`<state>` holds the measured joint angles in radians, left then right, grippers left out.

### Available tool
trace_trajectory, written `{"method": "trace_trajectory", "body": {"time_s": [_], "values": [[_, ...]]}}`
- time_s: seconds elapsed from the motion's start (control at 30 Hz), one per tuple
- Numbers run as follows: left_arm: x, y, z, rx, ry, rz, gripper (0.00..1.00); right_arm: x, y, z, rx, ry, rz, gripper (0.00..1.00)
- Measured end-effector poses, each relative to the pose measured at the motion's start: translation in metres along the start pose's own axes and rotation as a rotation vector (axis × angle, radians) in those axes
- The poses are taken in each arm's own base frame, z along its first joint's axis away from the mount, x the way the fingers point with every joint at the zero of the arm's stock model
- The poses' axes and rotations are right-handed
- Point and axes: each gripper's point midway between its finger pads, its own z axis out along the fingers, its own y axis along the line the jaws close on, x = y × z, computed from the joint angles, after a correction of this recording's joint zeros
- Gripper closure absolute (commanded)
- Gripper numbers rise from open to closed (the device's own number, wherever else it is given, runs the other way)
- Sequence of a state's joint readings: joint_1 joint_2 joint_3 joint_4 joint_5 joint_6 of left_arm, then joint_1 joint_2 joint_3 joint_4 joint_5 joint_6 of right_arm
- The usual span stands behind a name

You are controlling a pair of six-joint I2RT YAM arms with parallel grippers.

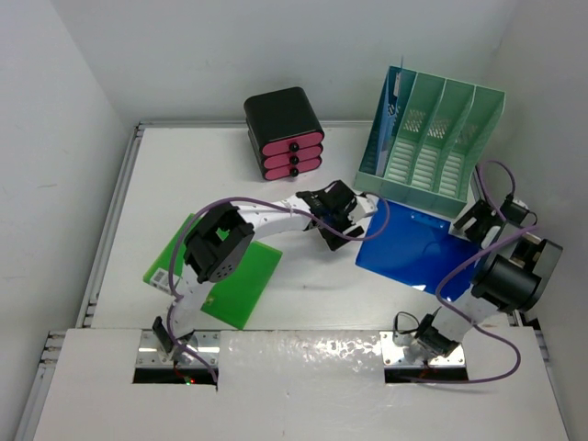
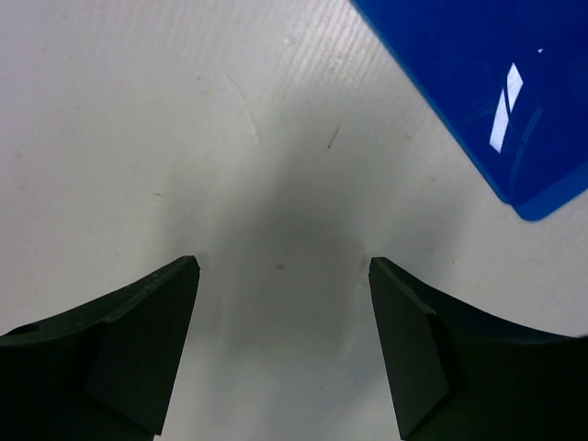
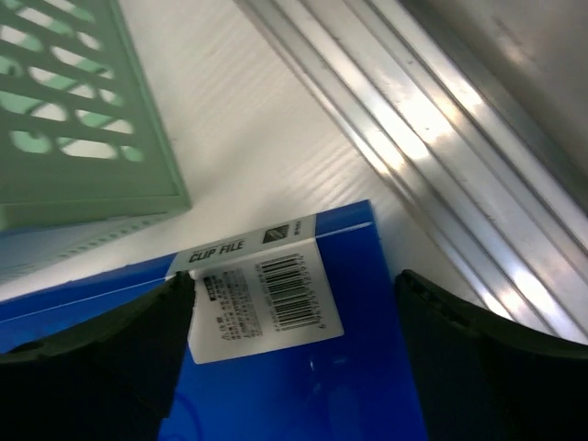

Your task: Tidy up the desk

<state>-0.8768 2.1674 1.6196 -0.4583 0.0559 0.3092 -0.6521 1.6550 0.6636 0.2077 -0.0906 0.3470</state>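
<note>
- Looks like you're at the "go grab the blue file (image 1: 413,250)" step. It lies flat on the desk (image 1: 312,287), just in front of the mint file rack (image 1: 432,138), and both arms are closing in on it from opposite sides.
- Your right gripper (image 3: 294,277) hangs over the file's corner with the barcode label (image 3: 262,299). Its jaws are spread wide and there's nothing in them.
- Your left gripper (image 2: 285,266) is also wide open and empty. It sits over bare desk, with the file's rounded corner just off to its upper right.
- My guess for the next move: the file is thin and lying flat, so one finger has to get under an edge. Otherwise you slide it until an edge hangs free, then pinch and stand it up for a rack slot.
- The green folder (image 1: 230,280) is on the left side with the left arm crossing over it, so part of it is hidden.
- The black drawer unit (image 1: 285,133) at the back looks shut.
- Hard to tell from any view how high either gripper is above the surface.
- The right wrist view only shows a corner of the rack and the metal rail (image 3: 441,138), so you can't judge the free slots from there.
</note>
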Motion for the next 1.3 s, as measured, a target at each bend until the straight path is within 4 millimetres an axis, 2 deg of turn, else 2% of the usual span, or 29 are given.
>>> {"method": "trace_trajectory", "body": {"time_s": [0.1,0.13,0.2,0.27,0.43,0.6,0.73,0.87,1.0,1.07,1.23,1.3], "values": [[-0.004,0.005,-0.001,-0.026,-0.014,0.001,0.27,0.001,0.008,0.000,-0.052,-0.001,0.008,0.25],[-0.006,0.007,-0.002,-0.036,-0.019,0.002,0.27,0.003,0.010,0.000,-0.070,-0.004,0.007,0.32],[-0.010,0.011,-0.005,-0.058,-0.031,0.004,0.27,0.008,0.015,-0.003,-0.106,-0.002,0.006,0.38],[-0.014,0.015,-0.007,-0.073,-0.044,0.005,0.27,0.016,0.020,-0.009,-0.132,0.010,0.002,0.40],[-0.021,0.021,-0.010,-0.099,-0.070,0.026,0.27,0.042,0.033,-0.030,-0.199,0.072,-0.020,0.41],[-0.018,0.022,-0.009,-0.104,-0.068,0.060,0.27,0.068,0.055,-0.047,-0.257,0.146,-0.083,0.41],[-0.004,0.020,-0.013,-0.099,-0.047,0.092,0.27,0.095,0.090,-0.059,-0.330,0.203,-0.196,0.41],[0.000,0.021,-0.024,-0.114,-0.052,0.121,0.27,0.125,0.121,-0.077,-0.433,0.253,-0.290,0.40],[-0.007,0.024,-0.034,-0.134,-0.084,0.140,0.27,0.140,0.120,-0.094,-0.460,0.275,-0.286,0.39],[-0.009,0.026,-0.036,-0.140,-0.093,0.148,0.27,0.141,0.119,-0.098,-0.461,0.271,-0.274,0.40],[-0.003,0.025,-0.034,-0.138,-0.082,0.153,0.27,0.143,0.121,-0.095,-0.472,0.288,-0.239,0.45],[-0.001,0.024,-0.033,-0.137,-0.077,0.153,0.27,0.138,0.122,-0.090,-0.498,0.286,-0.189,0.48]]}}
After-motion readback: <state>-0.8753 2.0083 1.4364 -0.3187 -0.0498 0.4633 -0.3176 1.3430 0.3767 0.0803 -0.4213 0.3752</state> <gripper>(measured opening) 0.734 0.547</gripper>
